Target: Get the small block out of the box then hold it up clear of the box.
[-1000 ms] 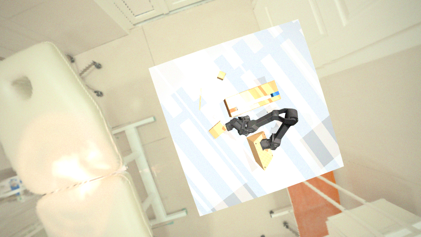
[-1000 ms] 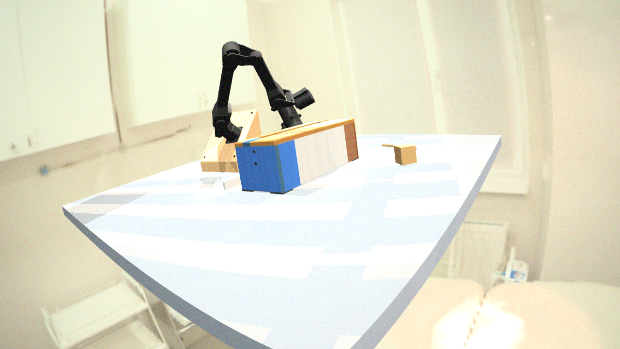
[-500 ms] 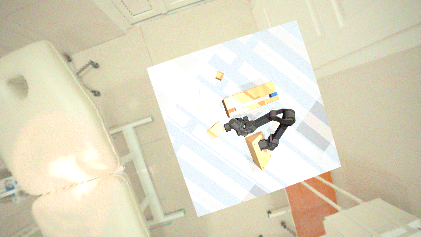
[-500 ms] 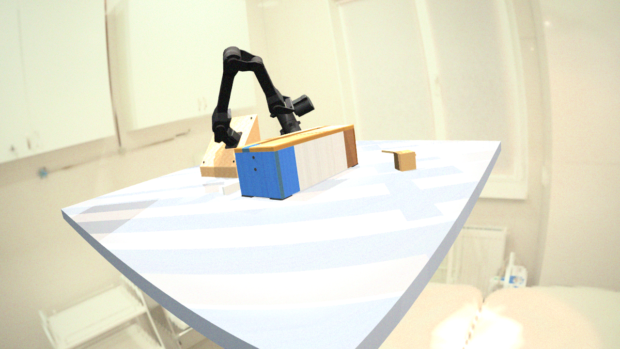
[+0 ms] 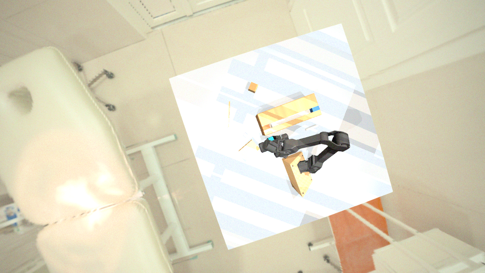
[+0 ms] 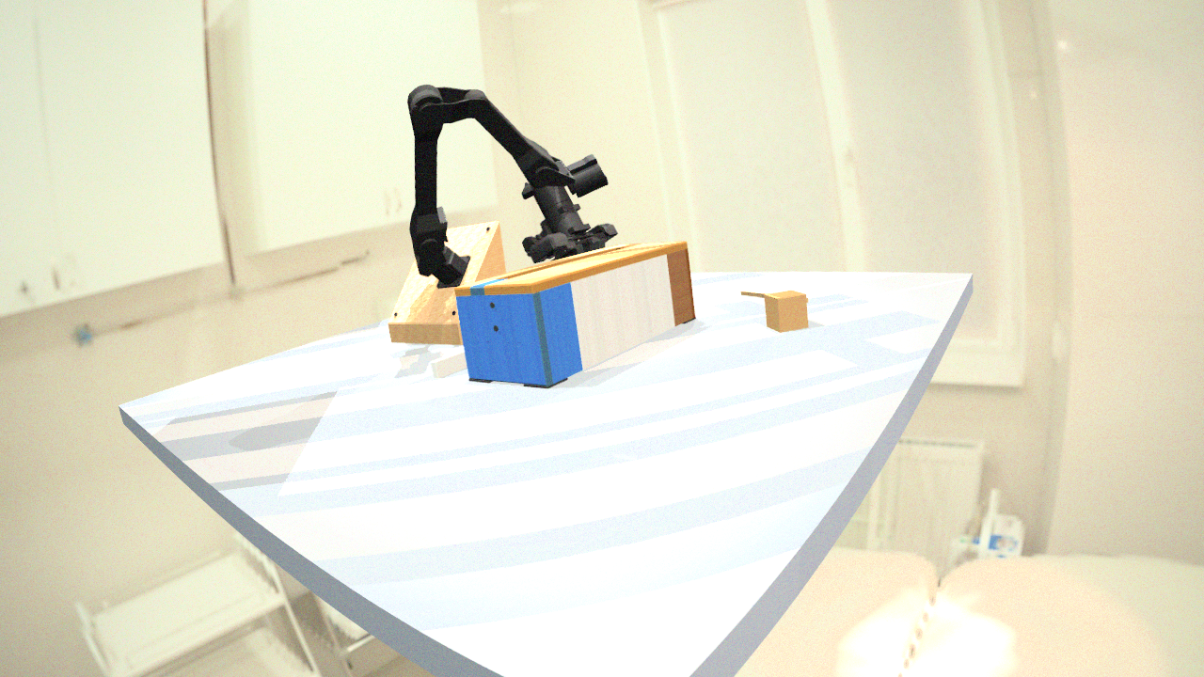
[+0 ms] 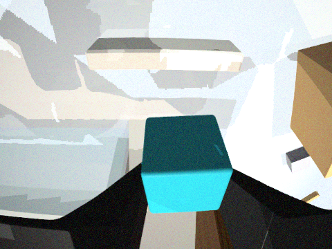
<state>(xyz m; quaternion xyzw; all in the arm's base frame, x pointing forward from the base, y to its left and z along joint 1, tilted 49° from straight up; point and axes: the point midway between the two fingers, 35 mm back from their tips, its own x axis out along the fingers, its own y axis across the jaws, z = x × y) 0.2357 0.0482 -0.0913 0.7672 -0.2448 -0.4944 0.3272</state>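
The small cyan block (image 5: 271, 138) (image 7: 183, 191) is out of the box, between the two black fingers. My gripper (image 7: 180, 169) is shut on it. In the top view the block shows beside the front left corner of the box (image 5: 288, 109) (image 6: 626, 307), with a small gap seen from above. The table and a pale bar appear below the block in the wrist view, so it is raised off the table. In the exterior view the fingers and block are hidden behind the box, which stands upright with its blue end towards that camera.
The pale bar (image 5: 310, 127) (image 6: 449, 365) (image 7: 164, 59) lies in front of the box. A wooden piece (image 5: 248, 145) (image 7: 312, 104) lies left of the gripper. A small wooden cube (image 5: 252, 87) (image 6: 786, 311) and a thin strip (image 5: 229, 113) are farther off. The arm's wooden mount (image 5: 295, 173) stands behind the gripper.
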